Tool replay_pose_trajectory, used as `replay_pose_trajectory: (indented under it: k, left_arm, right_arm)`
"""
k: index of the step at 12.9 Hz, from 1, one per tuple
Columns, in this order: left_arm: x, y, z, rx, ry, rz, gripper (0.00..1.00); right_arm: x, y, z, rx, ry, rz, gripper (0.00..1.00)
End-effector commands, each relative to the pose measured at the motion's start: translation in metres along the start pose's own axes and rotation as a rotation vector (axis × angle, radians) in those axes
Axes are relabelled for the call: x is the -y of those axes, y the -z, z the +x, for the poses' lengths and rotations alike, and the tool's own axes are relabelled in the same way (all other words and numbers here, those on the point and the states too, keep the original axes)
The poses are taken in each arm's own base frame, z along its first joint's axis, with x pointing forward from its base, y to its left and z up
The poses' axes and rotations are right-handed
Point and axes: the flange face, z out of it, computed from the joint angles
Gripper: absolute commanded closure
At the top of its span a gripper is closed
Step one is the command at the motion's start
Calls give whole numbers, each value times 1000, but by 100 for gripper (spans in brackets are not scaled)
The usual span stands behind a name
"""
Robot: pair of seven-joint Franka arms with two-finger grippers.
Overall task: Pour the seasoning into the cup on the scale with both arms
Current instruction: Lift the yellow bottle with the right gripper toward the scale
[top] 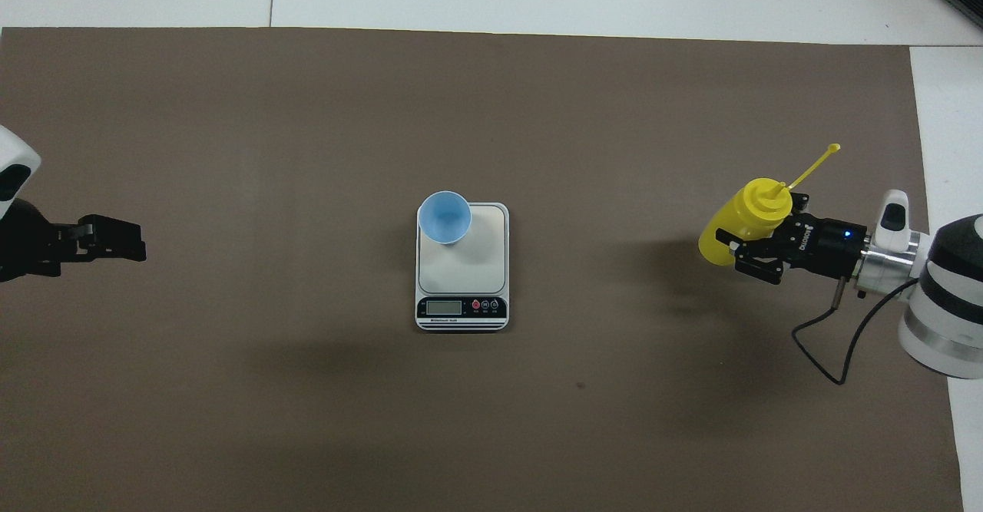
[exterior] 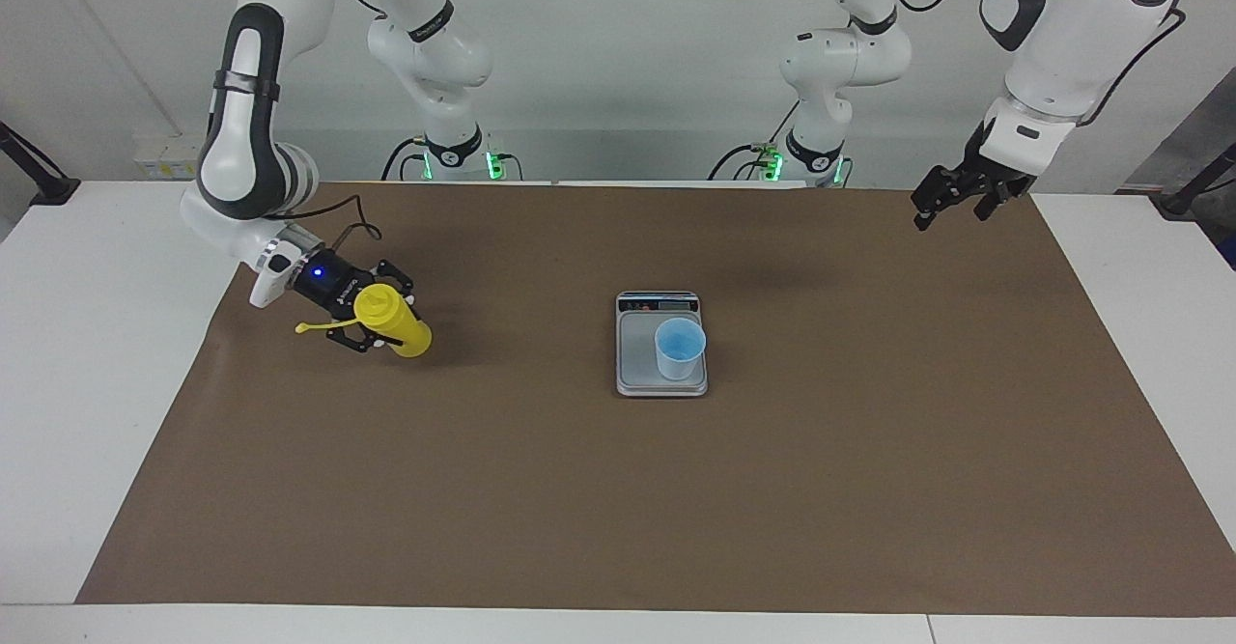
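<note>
Toward the right arm's end of the brown mat [exterior: 618, 490], the right gripper [exterior: 372, 321] is seen low over the mat, its fingers clamped on the yellow bottle [exterior: 394, 323] around the body just below the nozzle. The bottle is held tilted, nozzle end higher and pointed away from the scale, base end lower and toward the scale; whether the base touches the mat cannot be told. A thin yellow cap strap [exterior: 323, 325] is seen sticking out from the nozzle, away from the scale. In the overhead view the same grip is confirmed: the right gripper [top: 756, 251] is closed across the bottle [top: 741, 216], with the strap [top: 812, 166] angled outward from the top. At the middle of the mat the scale [exterior: 661, 378] lies flat, its dark display strip on the short edge nearer to the robots. The cup [exterior: 680, 348] stands upright on the weighing plate, at the corner farther from the robots and toward the left arm's end; in the overhead view the cup [top: 445, 217] is seen overlapping that corner of the scale [top: 480, 266], rim up, with no contents that can be made out. The bottle and the cup are well apart. Toward the left arm's end, the left gripper [exterior: 951, 202] is held raised over the mat, fingers apart and holding nothing; in the overhead view the left gripper [top: 123, 239] is shown over the mat near that same end, well apart from the scale.
</note>
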Motion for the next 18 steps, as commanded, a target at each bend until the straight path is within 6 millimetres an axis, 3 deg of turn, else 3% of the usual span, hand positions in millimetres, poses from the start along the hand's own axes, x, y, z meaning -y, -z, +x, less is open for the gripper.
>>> replay_pose_trajectory:
  k: [1, 4, 8, 12, 18]
  left_arm:
    - [4, 4, -2, -16, -232, 3, 0]
    - [7, 4, -1, -22, -302, 3, 0]
    - [7, 7, 3, -53, -144, 0, 0]
    - [7, 7, 3, -53, -145, 0, 0]
    - [7, 7, 2, -49, -141, 1, 0]
  right_arm:
    - [16, -19, 52, 105, 23, -24, 52]
    - [38, -58, 95, 194, 37, -47, 52]
    - [78, -112, 141, 341, 93, -97, 52]
    - [110, -153, 183, 532, 165, -162, 51]
    - [135, -197, 215, 770, 320, -208, 51]
